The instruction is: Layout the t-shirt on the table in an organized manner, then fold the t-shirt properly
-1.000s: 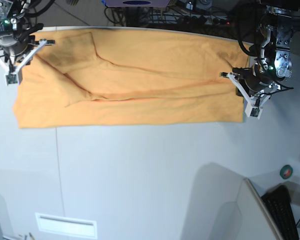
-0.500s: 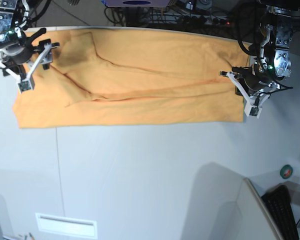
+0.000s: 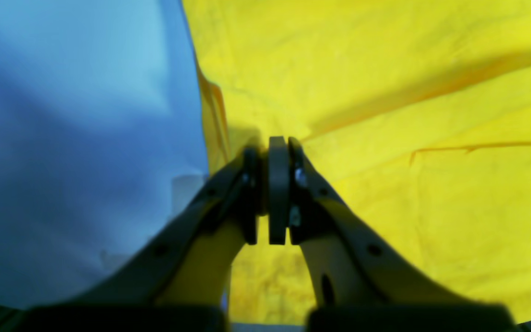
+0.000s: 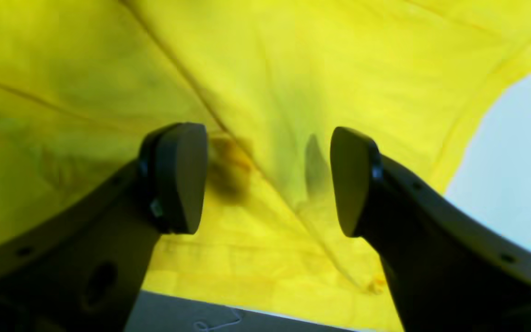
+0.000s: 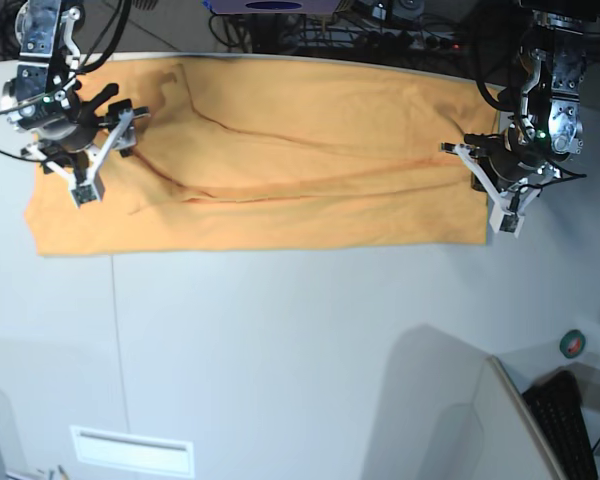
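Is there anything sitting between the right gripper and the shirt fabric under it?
Nothing visible. The right gripper hangs open directly over the t-shirt, with only bare cloth and a fold ridge between its fingers. No other object lies on that part of the shirt.

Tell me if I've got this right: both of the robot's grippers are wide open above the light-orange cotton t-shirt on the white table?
Not quite. Only the right gripper is open over the light-orange cotton t-shirt. The left gripper is shut at the shirt's edge, as the left wrist view shows; whether it pinches fabric is unclear. The shirt does lie on the white table.
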